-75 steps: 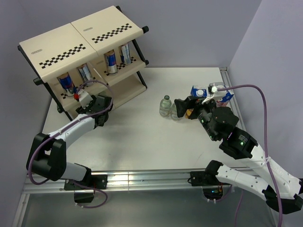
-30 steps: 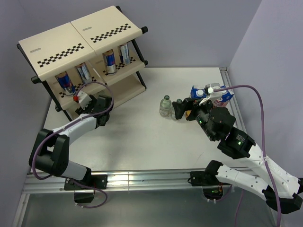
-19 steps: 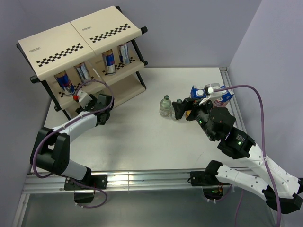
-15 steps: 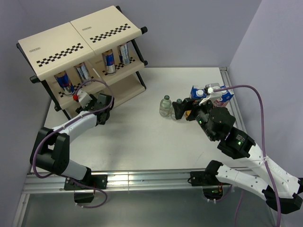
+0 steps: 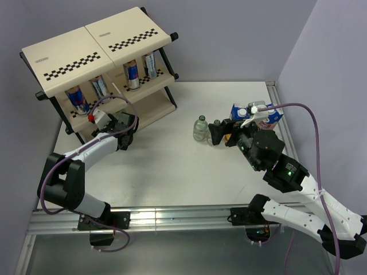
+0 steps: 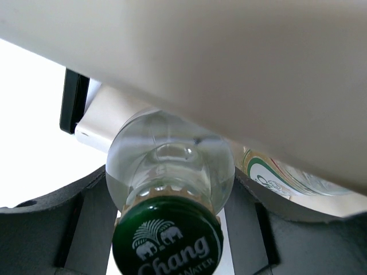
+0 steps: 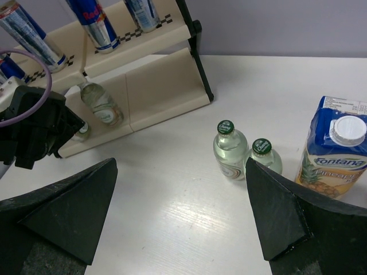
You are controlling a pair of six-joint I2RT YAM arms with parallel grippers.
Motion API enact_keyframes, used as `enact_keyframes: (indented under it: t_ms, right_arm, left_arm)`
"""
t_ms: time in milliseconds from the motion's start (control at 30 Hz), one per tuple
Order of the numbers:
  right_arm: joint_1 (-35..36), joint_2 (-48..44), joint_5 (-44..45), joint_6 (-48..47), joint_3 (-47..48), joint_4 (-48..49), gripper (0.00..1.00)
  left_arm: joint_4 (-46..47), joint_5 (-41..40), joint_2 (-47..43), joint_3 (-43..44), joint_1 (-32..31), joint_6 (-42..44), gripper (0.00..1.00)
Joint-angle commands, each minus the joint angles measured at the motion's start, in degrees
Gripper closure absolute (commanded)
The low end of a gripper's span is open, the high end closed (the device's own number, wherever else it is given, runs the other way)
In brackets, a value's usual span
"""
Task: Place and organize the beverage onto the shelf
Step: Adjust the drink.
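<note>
Bottle (image 6: 170, 163): left jaws clamped on it under the shelf (image 6: 229, 57) tier. We should seat it fully upright before releasing. Right jaws wide, empty.

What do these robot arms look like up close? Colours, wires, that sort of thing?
The left arm and right arm are white tubes with black joints. A purple cable loops along each. The fingers are black wedges; a green light glows on the right arm.
</note>
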Motion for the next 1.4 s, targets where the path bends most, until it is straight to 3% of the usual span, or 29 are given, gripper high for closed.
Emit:
enact_keyframes:
  t_ms: [0, 433, 600, 867, 1200, 1367]
  right_arm:
    - [-0.3, -0.6, -0.2, -0.1, -0.5, 2.1, 0.0]
    - [-0.3, -0.1, -0.4, -0.2, -0.5, 2.3, 0.0]
    - [-0.3, -0.2, -0.5, -0.2, -0.7, 2.3, 0.0]
    - [-0.3, 0.4, -1.0, 0.2, -1.0, 2.5, 0.0]
    - [-0.3, 0.9, -2.2, -0.4, -0.7, 2.2, 0.0]
    - [-0.3, 1.1, -2.9, -1.0, -0.7, 1.7, 0.0]
  left_arm:
    - [0.6, -2.5, 0.0, 3.2, 1.1, -1.3, 0.96]
    - [3.4, -1.4, -2.4, 2.1, 1.1, 2.2, 1.0]
    - [0.5, -1.2, -3.9, 2.9, 1.1, 1.3, 1.0]
    - [10.6, 6.2, -12.7, -3.0, 0.6, 11.1, 1.0]
    - [7.2, 15.8, -14.7, -3.3, -1.0, 17.7, 1.0]
    - [4.4, 19.1, -18.3, -3.9, -4.8, 20.3, 1.0]
